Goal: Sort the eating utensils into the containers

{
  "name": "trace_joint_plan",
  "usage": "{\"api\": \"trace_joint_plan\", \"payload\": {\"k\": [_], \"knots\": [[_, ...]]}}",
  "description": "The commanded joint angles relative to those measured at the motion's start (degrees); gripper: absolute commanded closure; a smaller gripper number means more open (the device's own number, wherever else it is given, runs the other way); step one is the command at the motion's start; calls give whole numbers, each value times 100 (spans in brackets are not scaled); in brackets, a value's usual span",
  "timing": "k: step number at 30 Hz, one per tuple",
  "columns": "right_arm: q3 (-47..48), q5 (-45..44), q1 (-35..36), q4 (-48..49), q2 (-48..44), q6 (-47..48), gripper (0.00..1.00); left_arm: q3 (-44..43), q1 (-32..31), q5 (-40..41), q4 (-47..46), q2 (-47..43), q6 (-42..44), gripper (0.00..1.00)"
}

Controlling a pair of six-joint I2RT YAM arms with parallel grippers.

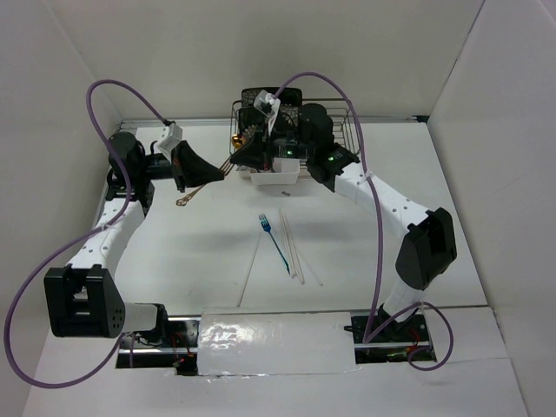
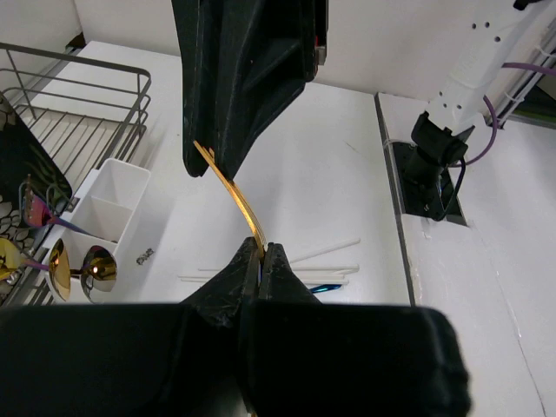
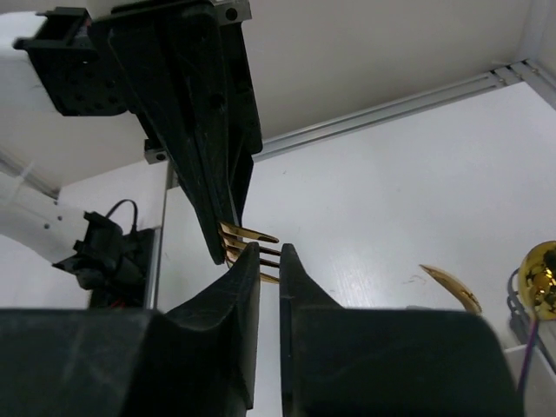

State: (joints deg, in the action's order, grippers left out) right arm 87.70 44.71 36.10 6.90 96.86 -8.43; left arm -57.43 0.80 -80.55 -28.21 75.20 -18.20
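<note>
As the top camera looks down, the gold fork (image 1: 185,200) is held in the air just left of the white caddy (image 1: 274,178), between the left tool (image 1: 217,174) and the right tool (image 1: 236,161). One end of it sticks out below the left tool. This view shows the open room. In front of the caddy the tabletop (image 1: 174,261) is wide and mostly bare. The blue fork (image 1: 275,243) and the pale chopsticks (image 1: 294,248) lie there, well apart from the caddy. The wire rack (image 1: 347,122) stands just behind the caddy, at the far edge of the tabletop.

From the left wrist the grip is plain. The left tool (image 2: 259,256) is pressed together on the gold fork (image 2: 234,195), whose tines run up into the tip of the right tool (image 2: 204,161). The caddy (image 2: 117,195) is to the left, just beside the rack (image 2: 87,95), with shiny spoon bowls (image 2: 78,265) at its near end.

From the right wrist the tines of the gold fork (image 3: 252,234) are seen. They enter the narrow gap of the right tool (image 3: 270,261), whose fingers are almost together on them, just under the tip of the left tool (image 3: 221,243).
</note>
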Motion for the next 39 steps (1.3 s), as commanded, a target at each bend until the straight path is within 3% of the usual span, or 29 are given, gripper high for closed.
{"api": "trace_joint_plan", "payload": {"k": [1, 3, 8, 11, 15, 17, 18, 19, 28, 34, 37, 39], "knots": [[309, 82, 47, -215, -44, 236, 91, -321, -45, -268, -335, -23, 62, 100], [370, 213, 38, -294, -36, 332, 100, -383, -45, -312, -256, 38, 44, 100], [423, 266, 29, -461, -158, 526, 100, -576, -45, -408, 8, 179, -52, 92], [423, 179, 12, -610, -159, 614, 100, -620, -45, -365, 105, 232, -61, 66], [354, -6, -50, -716, -194, 632, 100, -655, -45, -338, 131, 214, -87, 55], [353, -111, -129, -654, -202, 492, 100, -700, -45, -277, 227, 250, 8, 29], [353, -190, -155, -654, -176, 465, 100, -804, -45, -216, 324, 258, 53, 10], [353, -295, -199, -724, -185, 404, 100, -822, -45, -154, 429, 258, 96, 0], [1327, -156, -963, -1435, 193, -616, 100, -814, 113, 1392, 1107, -277, 220, 0], [2128, 91, -1263, -2376, 237, -766, 100, -515, 456, 1902, 1133, -787, 150, 0], [2190, 589, -1455, -2562, 333, -897, 100, -348, 553, 1982, 1177, -919, 150, 0], [1998, 1222, -1770, -2106, 360, -1344, 100, -322, 597, 2008, 1212, -911, 115, 0]]}}
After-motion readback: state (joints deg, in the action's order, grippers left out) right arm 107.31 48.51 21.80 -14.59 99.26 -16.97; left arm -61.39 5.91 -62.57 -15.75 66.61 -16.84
